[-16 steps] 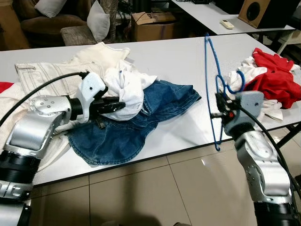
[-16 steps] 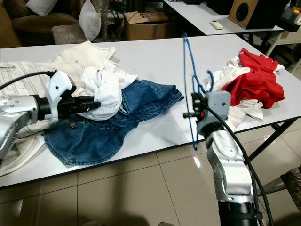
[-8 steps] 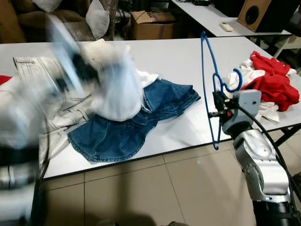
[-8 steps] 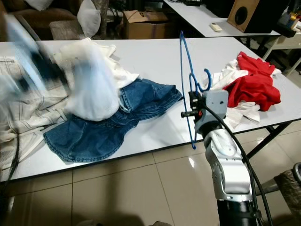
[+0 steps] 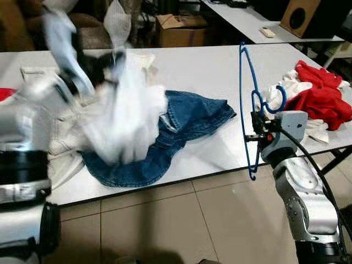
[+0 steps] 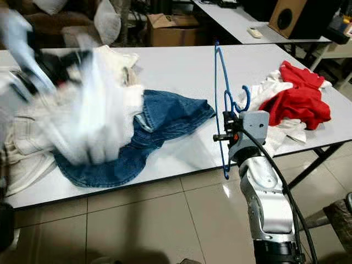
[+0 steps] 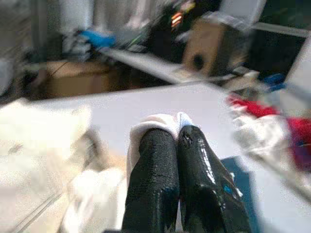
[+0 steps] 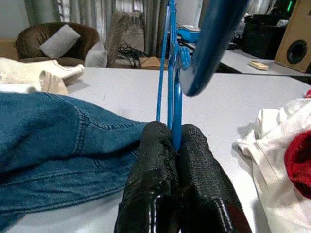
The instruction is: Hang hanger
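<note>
A blue wire hanger point(image 5: 245, 82) stands upright at the white table's front edge, its hook curling toward the red clothes. My right gripper point(image 5: 254, 132) is shut on its shoulder near the hook; the right wrist view shows the black fingers point(image 8: 150, 145) pinching the blue wire point(image 8: 172, 87). My left gripper point(image 5: 93, 69), blurred by motion, is raised over the table's left side. It is shut on a white garment point(image 5: 124, 115) that hangs down from it over the denim. In the left wrist view the white cloth point(image 7: 150, 124) bulges from between the closed fingertips point(image 7: 194, 145).
Blue denim point(image 5: 192, 113) lies mid-table, cream clothing point(image 5: 44, 82) to the left, and a red and white heap point(image 5: 322, 96) at the right end. A cardboard box point(image 5: 179, 27), cushions and a second table with a speaker point(image 5: 300, 16) stand behind. Tiled floor point(image 5: 192, 220) lies below.
My left arm has swung up and back, pulling the white garment off the denim so it now hangs stretched. The right gripper and hanger have hardly moved.
</note>
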Motion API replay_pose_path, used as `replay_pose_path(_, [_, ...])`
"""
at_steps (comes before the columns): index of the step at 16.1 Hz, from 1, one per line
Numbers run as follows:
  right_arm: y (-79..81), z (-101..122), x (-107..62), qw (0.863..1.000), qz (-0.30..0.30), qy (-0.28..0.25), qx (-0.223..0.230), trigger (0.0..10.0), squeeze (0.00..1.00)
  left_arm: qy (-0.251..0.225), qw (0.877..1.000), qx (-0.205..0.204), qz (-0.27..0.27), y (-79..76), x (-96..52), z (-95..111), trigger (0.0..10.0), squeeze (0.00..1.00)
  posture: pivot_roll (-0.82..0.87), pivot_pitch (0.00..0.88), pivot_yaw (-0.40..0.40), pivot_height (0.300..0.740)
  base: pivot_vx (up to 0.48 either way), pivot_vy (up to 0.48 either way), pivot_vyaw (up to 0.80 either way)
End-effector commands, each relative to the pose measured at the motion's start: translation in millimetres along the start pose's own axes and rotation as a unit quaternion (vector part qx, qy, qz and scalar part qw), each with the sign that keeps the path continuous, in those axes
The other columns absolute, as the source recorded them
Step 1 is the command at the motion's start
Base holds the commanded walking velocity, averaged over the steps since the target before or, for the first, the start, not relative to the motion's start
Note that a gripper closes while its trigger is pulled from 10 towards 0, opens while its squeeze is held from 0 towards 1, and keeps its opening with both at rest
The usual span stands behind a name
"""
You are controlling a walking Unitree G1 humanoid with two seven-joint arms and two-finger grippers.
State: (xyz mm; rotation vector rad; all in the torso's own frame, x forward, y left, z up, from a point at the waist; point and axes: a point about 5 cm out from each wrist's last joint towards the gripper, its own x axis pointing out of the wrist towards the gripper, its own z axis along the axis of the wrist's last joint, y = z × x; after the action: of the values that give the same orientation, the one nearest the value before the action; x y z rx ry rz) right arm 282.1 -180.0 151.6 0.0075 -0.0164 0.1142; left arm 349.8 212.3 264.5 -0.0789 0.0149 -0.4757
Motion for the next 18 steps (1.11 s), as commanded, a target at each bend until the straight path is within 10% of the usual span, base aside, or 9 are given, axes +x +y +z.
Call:
replay_pose_path(1, [-3.7, 6, -1.4, 1.0, -0.005, -0.007, -0.004, 10.0, 0.0, -0.009, 0.998, 0.03, 0.054, 10.3, 0.3, 8, 0.0, 0.0, -0.11, 0.0, -0.051, 0.74, 0.0, 0.0, 0.0])
replay_pose_path(5, [-3.6, 6, -1.0, 1.0, -0.003, -0.004, -0.007, 10.0, 0.0, 0.011, 0.995, 0.075, 0.06, 11.0, -0.5, 4, 0.0, 0.0, -0.1, 0.0, -0.059, 0.74, 0.0, 0.0, 0.0])
replay_pose_path(8, [-1.2, 6, 1.7, 1.0, 0.004, -0.002, -0.008, 10.0, 0.0, 0.039, 0.994, 0.096, -0.037, -13.9, 2.9, -3, 0.0, 0.0, -0.1, 0.0, -0.062, 0.74, 0.0, 0.0, 0.0])
replay_pose_path(9, [-1.1, 6, 2.1, 1.0, 0.002, -0.004, -0.008, 10.0, 0.0, -0.029, 0.995, 0.029, -0.091, -31.9, 7.0, 17, 0.0, 0.0, -0.1, 0.0, -0.058, 0.74, 0.0, 0.0, 0.0])
replay_pose_path(10, [-1.4, 7, 2.2, 1.0, -0.002, -0.007, -0.005, 10.0, 0.0, -0.14, 0.972, -0.122, -0.143, -42.9, 7.6, 53, 0.0, 0.0, -0.1, 0.0, -0.051, 0.74, 0.0, 0.0, 0.0])
replay_pose_path(11, [-2.0, 7, 1.9, 1.0, -0.004, -0.008, -0.004, 10.0, 0.0, -0.165, 0.96, -0.173, -0.144, -39.8, 8.1, 64, 0.0, 0.0, -0.1, 0.0, -0.046, 0.74, 0.0, 0.0, 0.0])
replay_pose_path(13, [-1.4, 5, 0.4, 1.0, -0.006, -0.008, -0.003, 10.0, 0.0, -0.093, 0.987, -0.086, -0.096, -31.2, 14.0, 43, 0.0, 0.0, -0.1, 0.0, -0.036, 0.74, 0.0, 0.0, 0.0])
replay_pose_path(18, [-1.8, 4, -2.5, 1.0, -0.013, -0.006, -0.002, 10.0, 0.0, -0.055, 0.993, -0.071, -0.081, -33.9, 16.8, 34, 0.0, 0.0, -0.1, 0.0, -0.024, 0.74, 0.0, 0.0, 0.0])
